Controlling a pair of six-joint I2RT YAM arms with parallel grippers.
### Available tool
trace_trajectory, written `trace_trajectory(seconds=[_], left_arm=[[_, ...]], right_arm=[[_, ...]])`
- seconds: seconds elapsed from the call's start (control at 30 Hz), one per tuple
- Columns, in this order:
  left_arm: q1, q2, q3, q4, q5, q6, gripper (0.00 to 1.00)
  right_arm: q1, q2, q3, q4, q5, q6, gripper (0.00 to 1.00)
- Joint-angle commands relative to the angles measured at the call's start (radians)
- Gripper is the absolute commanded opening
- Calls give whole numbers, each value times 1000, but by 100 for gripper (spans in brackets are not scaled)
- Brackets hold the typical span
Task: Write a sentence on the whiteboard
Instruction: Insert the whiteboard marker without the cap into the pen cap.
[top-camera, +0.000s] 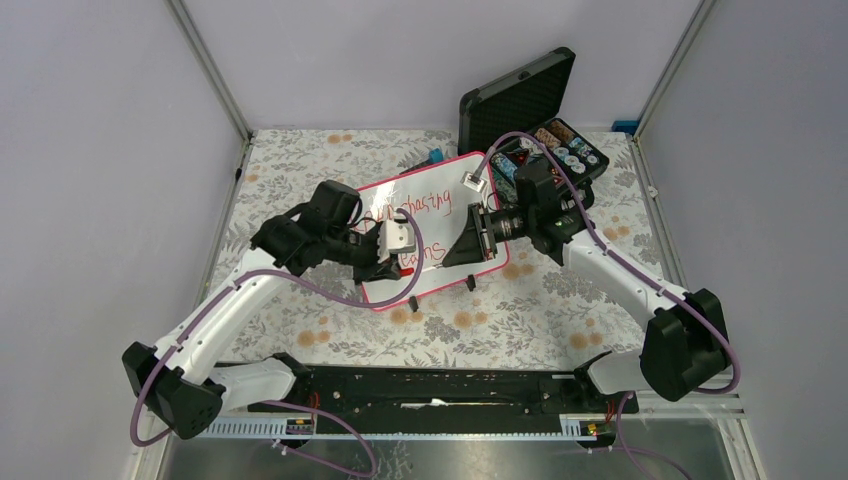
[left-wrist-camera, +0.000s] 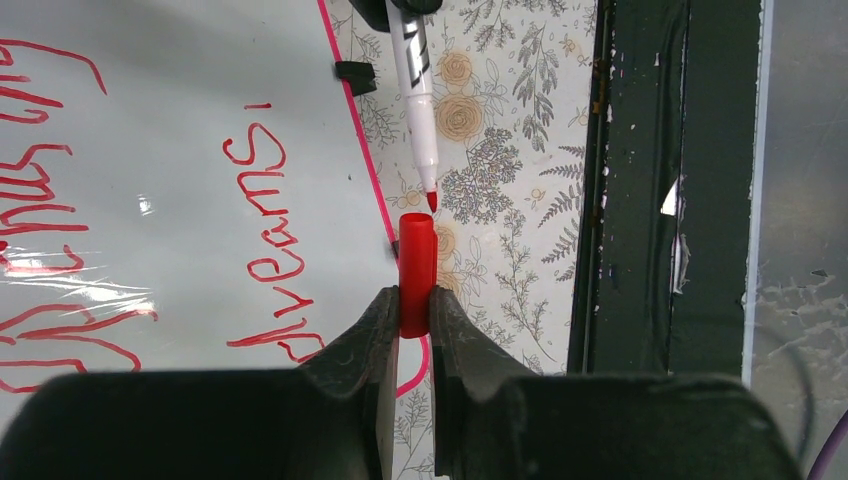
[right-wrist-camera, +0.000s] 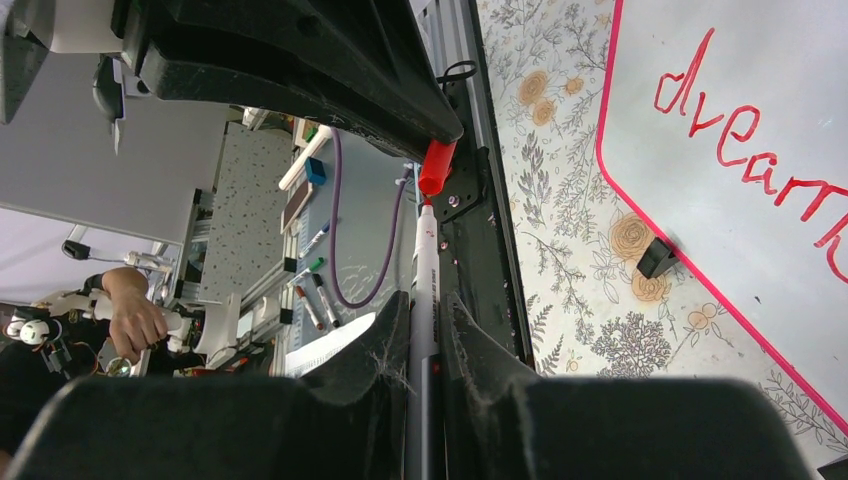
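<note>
Left gripper (left-wrist-camera: 410, 300): fingers pinched narrow, clamped on the lower part of a short red plastic marker cap (left-wrist-camera: 416, 262), open mouth pointing away from the fingertips
Red cap: sticks out past the left fingertips, right over the board's rounded corner edge
White barrel marker with a red tip (left-wrist-camera: 414, 85): straight ahead of the left fingers, tip right at the cap's mouth; whether it touches, I cannot tell
Right gripper (right-wrist-camera: 425, 310): fingers nearly together, gripping the marker barrel, which runs out beyond the fingertips toward the cap
Glossy white whiteboard with a thin red-pink frame (left-wrist-camera: 180, 150): lying beside and under both pairs of fingers, flat on the floral-print tablecloth (left-wrist-camera: 500, 180); a small black foot (left-wrist-camera: 352, 72) shows at its edge beside the marker
Red handwritten sentence (left-wrist-camera: 265, 230): on the board beside the left fingers, "chasing" and "dreams" readable, the start hidden behind the left arm
Black foam-lined case (top-camera: 520, 100): open, well beyond the right fingers, past the board's far corner
</note>
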Motion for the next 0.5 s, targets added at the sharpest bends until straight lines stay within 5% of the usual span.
trace_trajectory(seconds=[0.0,0.47], left_arm=[[-11,10,49,31,26,3,0],[-17,-1,21,9,-15,37,0]], right_arm=[[12,8,40,-1,8,-15,0],[13,0,45,-27,4,-32,0]])
